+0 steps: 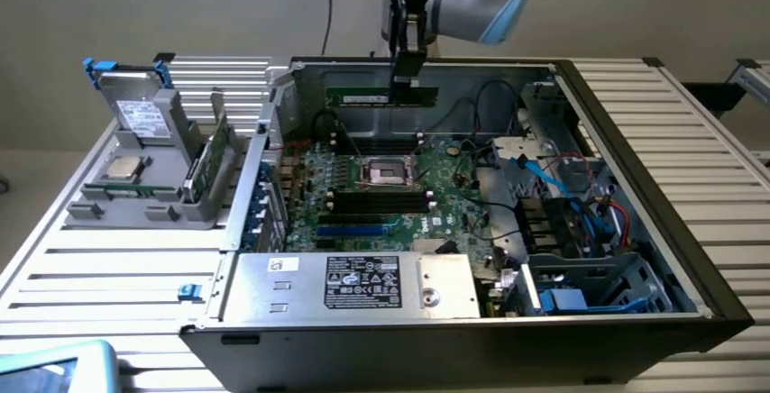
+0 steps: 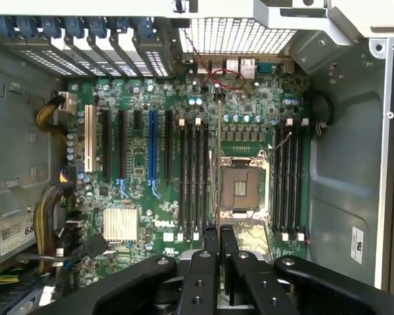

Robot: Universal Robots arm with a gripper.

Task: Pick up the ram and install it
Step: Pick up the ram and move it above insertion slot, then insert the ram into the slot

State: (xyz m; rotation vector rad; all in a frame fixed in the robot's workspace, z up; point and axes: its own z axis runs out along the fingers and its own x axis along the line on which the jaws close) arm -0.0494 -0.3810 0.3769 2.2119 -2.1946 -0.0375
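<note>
Carrying stage | ram [image 1: 381, 95] held level, high over the motherboard [image 1: 452, 199] inside the open case [image 1: 655, 177] | fingers [image 1: 409, 50] clamped on its top edge | likely needs: edge lined up with 1 black memory slot [image 2: 194, 177], then straight descent

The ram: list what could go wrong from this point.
1. The ram, gripped in the hand, seems to hang by the edge of the open CPU socket, not over a memory slot. If it were lowered or slipped here, it could strike the socket.
2. The hand seems to grip it off-centre, so it might tilt when pressed in.
</note>
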